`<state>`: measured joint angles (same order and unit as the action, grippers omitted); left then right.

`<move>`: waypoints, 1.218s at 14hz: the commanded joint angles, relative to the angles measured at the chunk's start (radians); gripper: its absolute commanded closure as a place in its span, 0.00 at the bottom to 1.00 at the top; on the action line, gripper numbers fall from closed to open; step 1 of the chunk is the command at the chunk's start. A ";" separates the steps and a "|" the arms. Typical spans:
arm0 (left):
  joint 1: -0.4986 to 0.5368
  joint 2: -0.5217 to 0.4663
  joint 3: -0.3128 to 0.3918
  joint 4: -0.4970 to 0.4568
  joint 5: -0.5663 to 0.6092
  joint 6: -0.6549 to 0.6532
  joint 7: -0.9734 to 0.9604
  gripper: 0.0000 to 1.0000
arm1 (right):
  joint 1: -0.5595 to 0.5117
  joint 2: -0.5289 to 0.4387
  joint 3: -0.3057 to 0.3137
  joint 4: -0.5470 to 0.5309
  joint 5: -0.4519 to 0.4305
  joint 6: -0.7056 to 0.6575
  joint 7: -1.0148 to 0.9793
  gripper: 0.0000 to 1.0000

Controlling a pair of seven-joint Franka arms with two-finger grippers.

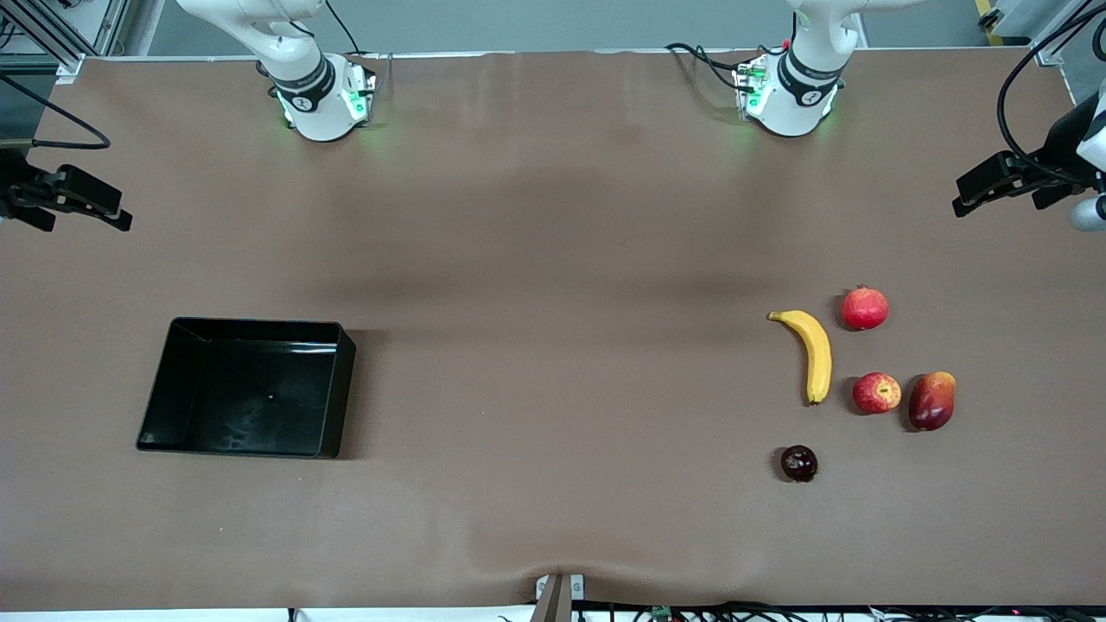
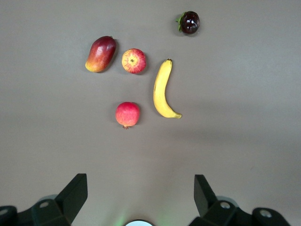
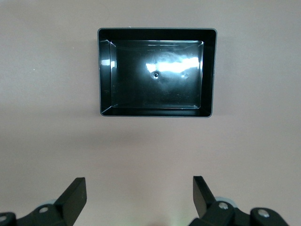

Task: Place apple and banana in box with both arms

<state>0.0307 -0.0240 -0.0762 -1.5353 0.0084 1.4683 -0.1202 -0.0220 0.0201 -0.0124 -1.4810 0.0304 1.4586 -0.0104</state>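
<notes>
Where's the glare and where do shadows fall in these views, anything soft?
Front view: soft broad shadow bands across the table; the box floor shows faint reflections; the fruit casts small shadows. Right wrist view: bright white glare on the box floor. Left wrist view: even light, the banana and apple crisp, the left gripper fingers slightly soft.

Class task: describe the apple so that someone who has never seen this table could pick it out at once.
Find the cluster of fruit at the left arm's end of the table. The apple sits between the banana and the elongated red-yellow fruit. It is small, round, red with yellow streaks and a pale stem dimple; the plainer red pomegranate has a crown tip.
</notes>
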 commanded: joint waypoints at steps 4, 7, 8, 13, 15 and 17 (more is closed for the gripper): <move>0.009 0.004 -0.001 0.020 -0.008 -0.013 0.021 0.00 | 0.005 0.001 0.000 0.005 -0.001 -0.004 0.004 0.00; 0.009 0.006 -0.001 0.020 -0.005 -0.013 0.021 0.00 | 0.005 0.001 0.000 0.005 -0.001 -0.004 0.004 0.00; 0.009 0.006 -0.001 0.020 -0.005 -0.013 0.021 0.00 | 0.005 0.001 0.000 0.005 -0.001 -0.004 0.004 0.00; 0.008 0.009 -0.002 0.020 -0.002 -0.013 0.021 0.00 | 0.005 0.001 0.000 0.005 0.000 -0.004 0.004 0.00; 0.008 0.010 -0.002 0.020 -0.001 -0.013 0.021 0.00 | 0.005 0.001 0.000 0.005 0.000 -0.004 0.004 0.00; 0.006 0.013 -0.002 0.020 -0.001 -0.013 0.019 0.00 | 0.007 0.001 0.000 0.005 0.000 -0.004 0.004 0.00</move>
<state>0.0320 -0.0221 -0.0755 -1.5345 0.0084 1.4683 -0.1193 -0.0217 0.0202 -0.0122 -1.4810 0.0304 1.4586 -0.0104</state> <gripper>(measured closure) 0.000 0.000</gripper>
